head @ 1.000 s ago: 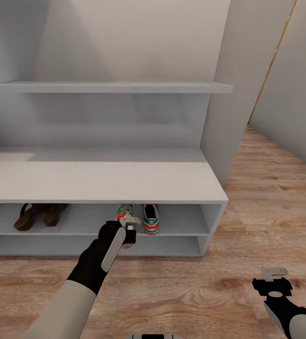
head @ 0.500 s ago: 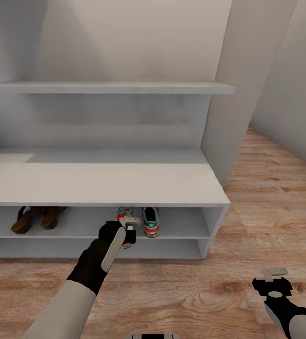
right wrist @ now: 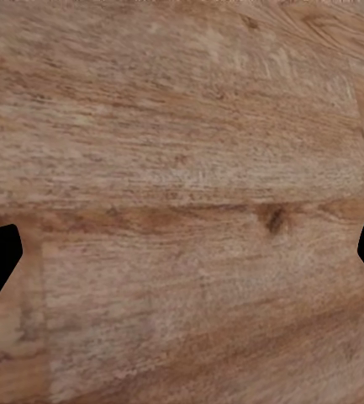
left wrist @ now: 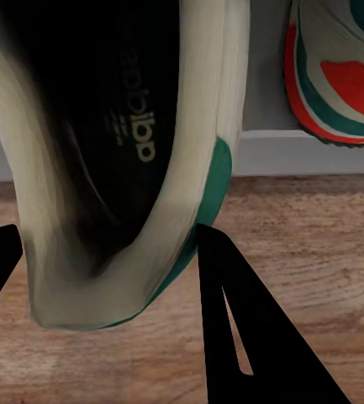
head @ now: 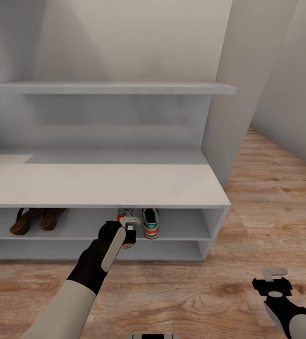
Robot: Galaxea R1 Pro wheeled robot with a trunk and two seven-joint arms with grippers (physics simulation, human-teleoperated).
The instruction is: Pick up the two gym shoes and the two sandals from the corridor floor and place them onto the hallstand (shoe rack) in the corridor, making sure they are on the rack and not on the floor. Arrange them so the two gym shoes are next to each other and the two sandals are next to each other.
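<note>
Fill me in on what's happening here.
The robot is putting shoes on the hallstand. Its left gripper is at the front of the upper open shelf with one gym shoe between its fingers, heel hanging past the shelf edge above the floor. The other gym shoe sits on that shelf just beside it. Both sandals lie together further along the same shelf. The right gripper hangs open and empty over the corridor floor.

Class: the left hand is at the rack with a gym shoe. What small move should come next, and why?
Probably ease the left hand forward: its gym shoe overhangs the floor, heel off the shelf edge, beside its shelved mate.
</note>
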